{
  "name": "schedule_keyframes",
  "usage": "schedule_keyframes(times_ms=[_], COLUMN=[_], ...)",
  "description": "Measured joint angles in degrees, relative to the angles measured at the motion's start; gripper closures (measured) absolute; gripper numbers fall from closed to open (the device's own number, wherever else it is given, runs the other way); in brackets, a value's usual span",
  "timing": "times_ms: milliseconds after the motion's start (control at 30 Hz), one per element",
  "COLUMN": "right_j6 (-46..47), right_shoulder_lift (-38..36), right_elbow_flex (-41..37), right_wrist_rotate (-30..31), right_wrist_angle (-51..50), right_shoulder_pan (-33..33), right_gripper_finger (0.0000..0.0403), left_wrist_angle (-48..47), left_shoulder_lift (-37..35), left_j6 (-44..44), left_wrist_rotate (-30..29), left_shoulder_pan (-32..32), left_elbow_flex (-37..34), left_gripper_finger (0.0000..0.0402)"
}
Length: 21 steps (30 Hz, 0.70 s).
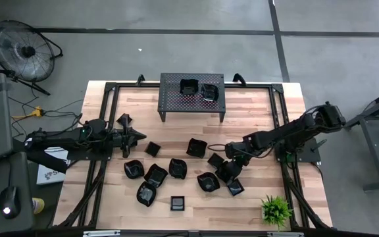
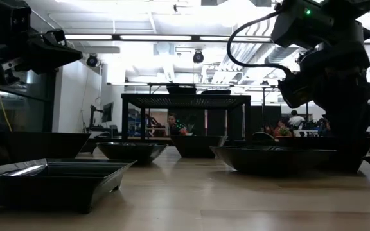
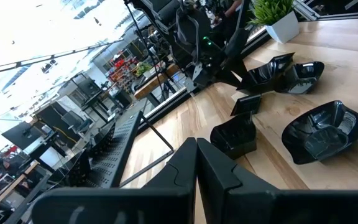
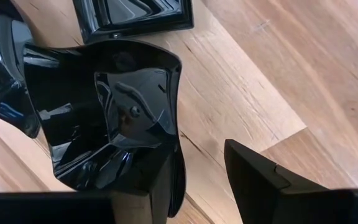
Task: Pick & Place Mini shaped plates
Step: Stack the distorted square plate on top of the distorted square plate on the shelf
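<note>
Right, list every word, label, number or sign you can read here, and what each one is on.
No text can be read in any view.
White sheet under the left arm, at the table's left edge: dark print, too small to read.
Mini shaped plates: no markings visible.
Perforated stand: no label visible.

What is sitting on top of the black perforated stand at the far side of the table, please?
Two mini shaped plates sit side by side on the perforated stand. The table beneath the stand is mostly covered by its top.
</note>
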Motion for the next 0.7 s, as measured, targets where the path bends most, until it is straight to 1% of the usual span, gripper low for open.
schedule_keyframes(times_ms=[100, 167, 467, 533, 700], right_j6=[-0.57, -1.04, -2.26, -2.77, -2.94], right_shoulder_lift=[0.0, 0.0, 0.0, -0.03, -2.12], right_elbow_flex=[0.0, 0.0, 0.0, 0.01, 0.04], right_wrist_rotate=[0.11, 0.11, -0.1, -0.16, 0.15], right_wrist_angle=[0.0, 0.0, 0.28, 0.34, 0.26], right_shoulder_pan=[0.0, 0.0, 0.0, 0.0, 0.02], right_gripper_finger=[0.0272, 0.0286, 0.038, 0.0396, 0.0395], left_wrist_angle=[0.0, 0.02, 0.02, 0.0, 0.0], left_shoulder_lift=[0.02, 0.0, 0.02, 0.0, -0.01], left_j6=[0.0, 0.01, 0.0, 0.01, -0.01], left_wrist_rotate=[0.0, -0.02, 0.0, 0.0, 0.0], left_shoulder_pan=[0.02, 0.01, 0.02, 0.01, 0.02], left_elbow_flex=[0.0, 0.0, 0.0, 0.0, 0.0], left_gripper_finger=[0.0399, 0.0399, 0.0399, 0.0399, 0.0399])
